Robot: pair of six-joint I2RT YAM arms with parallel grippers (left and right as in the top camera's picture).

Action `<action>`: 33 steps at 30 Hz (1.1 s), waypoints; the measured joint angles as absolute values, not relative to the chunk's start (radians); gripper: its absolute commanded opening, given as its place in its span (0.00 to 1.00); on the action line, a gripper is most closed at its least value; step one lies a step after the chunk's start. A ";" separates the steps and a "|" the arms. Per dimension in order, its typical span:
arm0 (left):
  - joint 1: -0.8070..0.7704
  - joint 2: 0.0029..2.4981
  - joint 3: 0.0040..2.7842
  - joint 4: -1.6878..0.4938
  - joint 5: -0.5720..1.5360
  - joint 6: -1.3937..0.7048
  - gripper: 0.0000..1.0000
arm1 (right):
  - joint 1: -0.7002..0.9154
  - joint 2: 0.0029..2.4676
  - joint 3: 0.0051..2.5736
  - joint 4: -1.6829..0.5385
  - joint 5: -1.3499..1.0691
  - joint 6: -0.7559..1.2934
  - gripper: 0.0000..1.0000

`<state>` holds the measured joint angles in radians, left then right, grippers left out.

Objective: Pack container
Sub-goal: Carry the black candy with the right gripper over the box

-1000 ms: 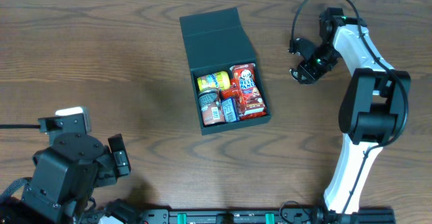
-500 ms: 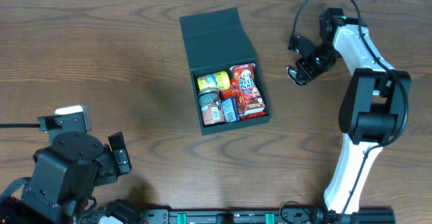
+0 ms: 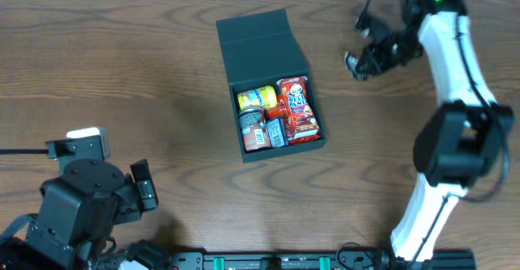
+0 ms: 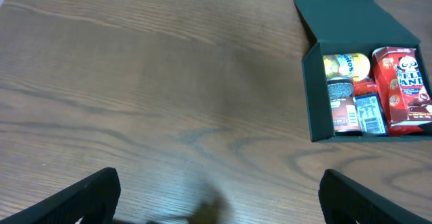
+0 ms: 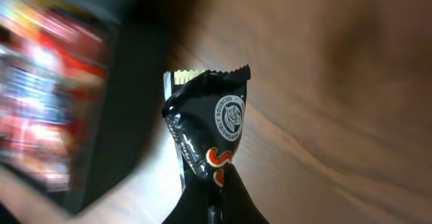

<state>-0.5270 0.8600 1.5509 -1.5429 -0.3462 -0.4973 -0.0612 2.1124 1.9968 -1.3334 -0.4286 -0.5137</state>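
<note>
The dark teal container (image 3: 264, 46) lies open at the table's middle, its flap lid flat behind it, with a yellow packet, a red packet and small jars inside. It also shows in the left wrist view (image 4: 351, 28). My right gripper (image 3: 359, 62) is to the right of the container, above the table, shut on a black snack packet (image 5: 210, 126) with a round seal and a red mark. In the right wrist view the container's wall (image 5: 128, 109) is blurred at the left. My left gripper (image 4: 216, 200) is open and empty over bare table, near the front left.
The wood table (image 3: 122, 75) stretches left of the container. The right arm (image 3: 455, 50) reaches along the right side from its base at the front edge. The left arm's body (image 3: 81, 205) sits at the front left corner.
My right gripper has lifted and moved towards the far edge with the black packet in it. The left arm and the container have not moved.
</note>
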 measured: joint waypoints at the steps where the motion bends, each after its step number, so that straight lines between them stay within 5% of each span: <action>1: -0.527 0.860 1.551 -1.543 -0.345 -0.498 0.95 | -0.061 2.073 2.010 -1.341 -0.442 -0.488 0.01; 13: -0.527 0.860 1.551 -1.543 -0.330 -0.498 0.95 | 0.157 1.787 2.018 -1.434 -0.549 -0.173 0.02; 22: -0.527 0.860 1.551 -1.545 -0.306 -0.498 0.95 | 0.429 1.797 1.749 -1.149 -0.363 0.049 0.02; 33: -0.527 0.860 1.551 -1.545 -0.287 -0.498 0.95 | 0.466 1.815 1.428 -0.855 -0.226 0.286 0.01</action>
<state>-0.5270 0.8600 1.5513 -1.5448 -0.2867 -0.4984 0.4660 1.8153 1.4277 -0.8555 -0.2264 0.2863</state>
